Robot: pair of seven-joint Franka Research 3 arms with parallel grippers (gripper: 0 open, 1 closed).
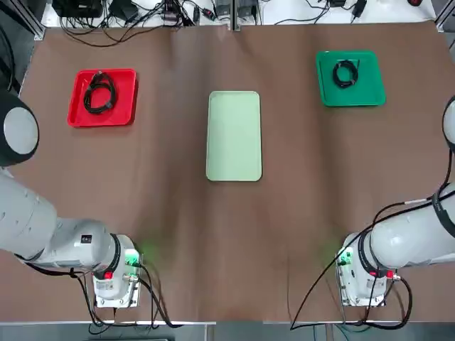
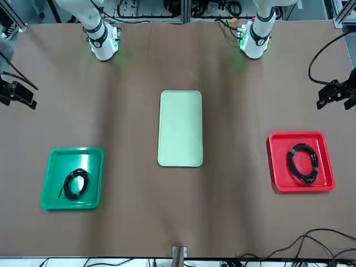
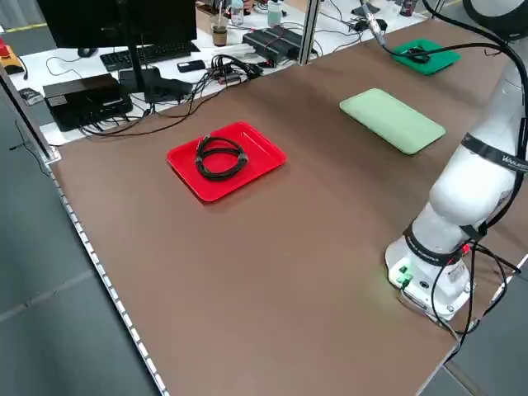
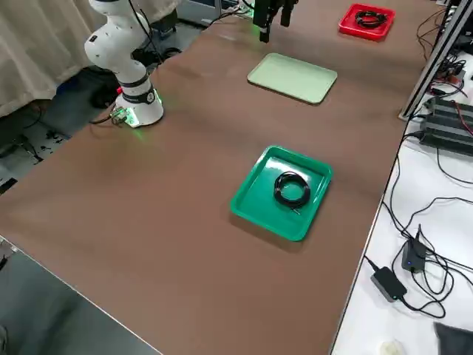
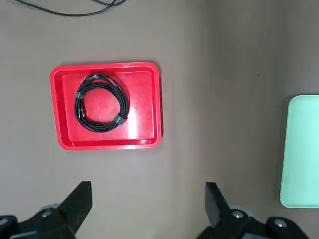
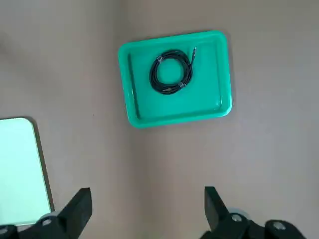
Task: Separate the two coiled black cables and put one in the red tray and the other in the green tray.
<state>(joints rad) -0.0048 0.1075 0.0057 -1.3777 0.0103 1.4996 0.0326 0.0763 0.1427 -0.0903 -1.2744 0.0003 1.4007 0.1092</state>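
The larger, looser coiled black cable [image 1: 99,94] lies inside the red tray [image 1: 78,114] at the far left of the table. The smaller, tighter coiled black cable [image 1: 346,73] lies inside the green tray [image 1: 373,92] at the far right. My left gripper [image 5: 147,191] hangs high above the table on the near side of the red tray [image 5: 155,107], open and holding nothing. My right gripper [image 6: 147,196] hangs equally high on the near side of the green tray [image 6: 224,74], also open with nothing between its fingers.
A long pale mint-green tray [image 1: 234,135] lies bare in the middle of the brown table. Both arm bases [image 1: 114,280] [image 1: 362,277] stand at the near edge. Loose wiring and electronics [image 1: 142,11] line the far edge beyond the table.
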